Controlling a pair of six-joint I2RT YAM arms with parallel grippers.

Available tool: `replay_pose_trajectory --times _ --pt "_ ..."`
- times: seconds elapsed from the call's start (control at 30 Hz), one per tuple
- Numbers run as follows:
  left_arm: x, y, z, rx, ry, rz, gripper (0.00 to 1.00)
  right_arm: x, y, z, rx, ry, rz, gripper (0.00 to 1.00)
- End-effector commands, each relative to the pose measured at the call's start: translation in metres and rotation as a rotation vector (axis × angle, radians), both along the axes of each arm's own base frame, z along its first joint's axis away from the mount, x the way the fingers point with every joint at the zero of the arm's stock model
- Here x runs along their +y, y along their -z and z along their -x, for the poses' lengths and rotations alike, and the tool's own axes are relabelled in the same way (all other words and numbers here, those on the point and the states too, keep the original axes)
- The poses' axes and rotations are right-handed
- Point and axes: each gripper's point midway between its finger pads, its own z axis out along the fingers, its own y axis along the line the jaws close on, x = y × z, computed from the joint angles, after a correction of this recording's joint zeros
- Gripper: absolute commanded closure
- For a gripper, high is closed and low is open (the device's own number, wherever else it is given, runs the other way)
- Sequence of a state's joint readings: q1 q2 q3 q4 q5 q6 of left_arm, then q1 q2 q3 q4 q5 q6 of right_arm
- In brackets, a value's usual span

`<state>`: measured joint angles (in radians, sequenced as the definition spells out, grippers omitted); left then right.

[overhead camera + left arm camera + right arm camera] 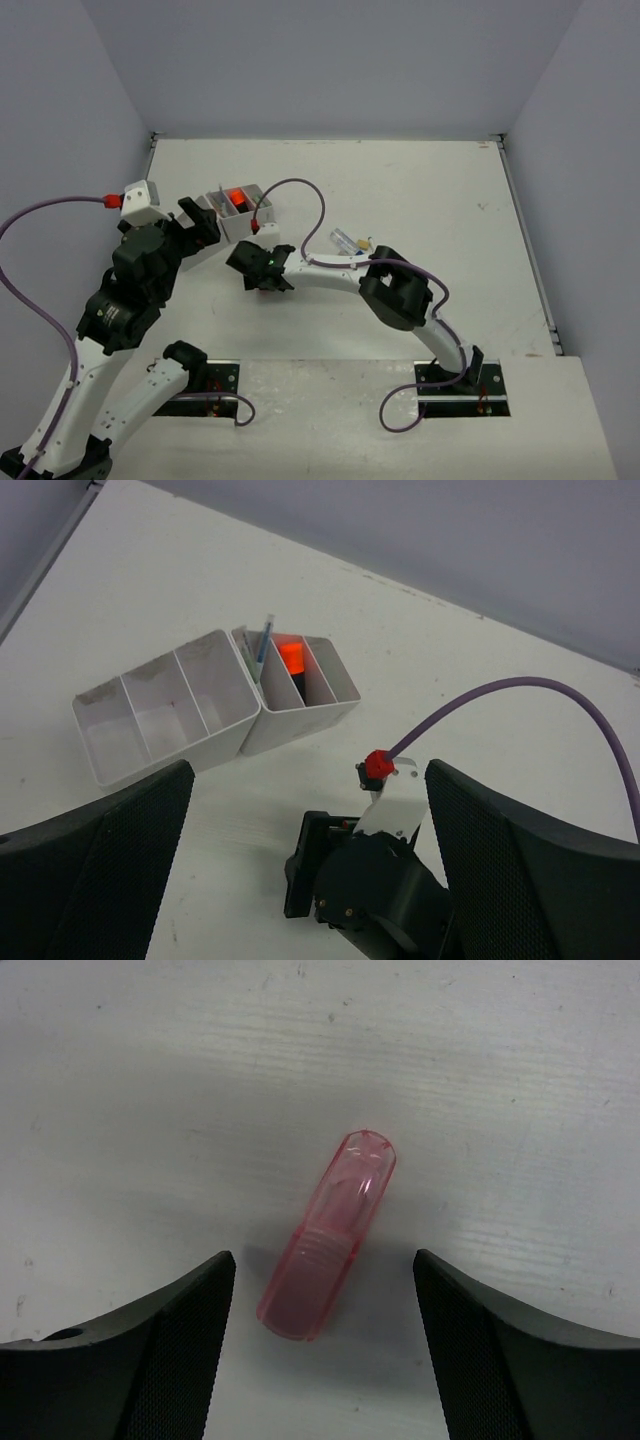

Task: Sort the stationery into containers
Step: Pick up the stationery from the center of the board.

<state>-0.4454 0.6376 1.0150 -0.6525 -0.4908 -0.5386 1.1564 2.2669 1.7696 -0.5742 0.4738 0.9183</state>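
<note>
One translucent pink plastic cap [335, 1220] lies flat on the white worktop [150, 1060], between the spread jaws of the right gripper [320, 1272], which touches nothing yet. The cap lies at a slant to the jaws, so closing on it as they stand would likely catch it on a corner. Being smooth and rounded, it could then twist, roll or squirt out. The jaws could also scrape the worktop if they come down too low.

The left gripper [310, 775] is also spread wide and empty, facing two white divided plastic trays that touch at a corner. The left tray [150, 745] shows three bare compartments. The right tray [300, 720] holds an orange marker [291, 655], a thin pen [262, 645] and something dark I cannot identify.
</note>
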Motion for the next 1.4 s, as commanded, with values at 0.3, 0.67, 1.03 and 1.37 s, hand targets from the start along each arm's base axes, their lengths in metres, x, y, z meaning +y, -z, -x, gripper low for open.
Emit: replay_pose_trajectory --times 0.3,0.67,1.03,1.37 --pt "-0.016 0.017 -0.005 0.024 0.090 -0.019 0.00 -0.058 0.010 0.010 -0.049 0.087 0.070 1.00" --pt "-0.163 0.068 0.011 0.134 0.822 0.284 0.00 -0.066 -0.126 0.059 -0.444 -0.574 -0.355 1.00" --pt "-0.229 0.079 0.036 0.189 1.159 0.495 0.12 -0.107 -0.178 0.065 -0.664 -0.605 -0.389 1.00" --pt "-0.232 0.086 0.037 0.217 1.159 0.520 0.59 -0.130 -0.196 0.055 -0.740 -0.498 -0.388 1.00"
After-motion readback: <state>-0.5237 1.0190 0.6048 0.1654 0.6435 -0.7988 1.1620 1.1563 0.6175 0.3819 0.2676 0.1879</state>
